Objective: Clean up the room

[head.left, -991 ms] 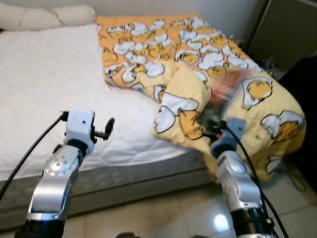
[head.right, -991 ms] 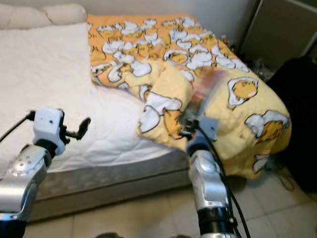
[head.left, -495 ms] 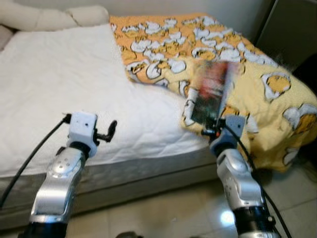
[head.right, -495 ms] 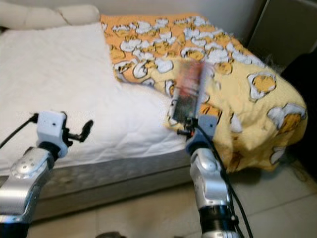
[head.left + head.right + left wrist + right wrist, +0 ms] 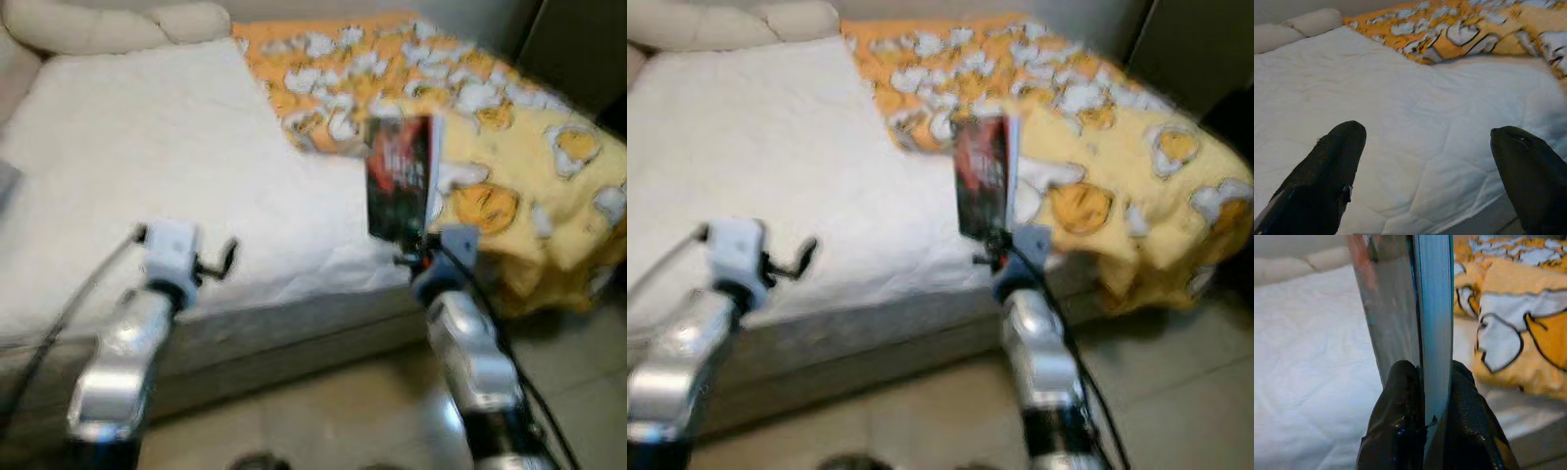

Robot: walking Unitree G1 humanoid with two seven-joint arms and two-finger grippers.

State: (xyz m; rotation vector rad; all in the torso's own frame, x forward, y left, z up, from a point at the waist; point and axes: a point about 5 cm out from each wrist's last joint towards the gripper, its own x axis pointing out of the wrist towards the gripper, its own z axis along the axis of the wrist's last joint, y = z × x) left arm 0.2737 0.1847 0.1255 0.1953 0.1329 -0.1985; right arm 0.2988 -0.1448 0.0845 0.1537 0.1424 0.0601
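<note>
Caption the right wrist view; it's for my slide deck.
Right claw clamps an upright book by its lower edge above the white mattress, yellow patterned blanket beside.

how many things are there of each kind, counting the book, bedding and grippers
book: 1
yellow egg-print blanket: 1
white mattress pad: 1
cream pillow: 1
grippers: 2, left gripper and right gripper
total: 6

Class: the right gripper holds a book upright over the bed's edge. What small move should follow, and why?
Probably carry the book away from the bed: the right gripper is clamped on its lower edge, and the left gripper is open, holding nothing.
</note>
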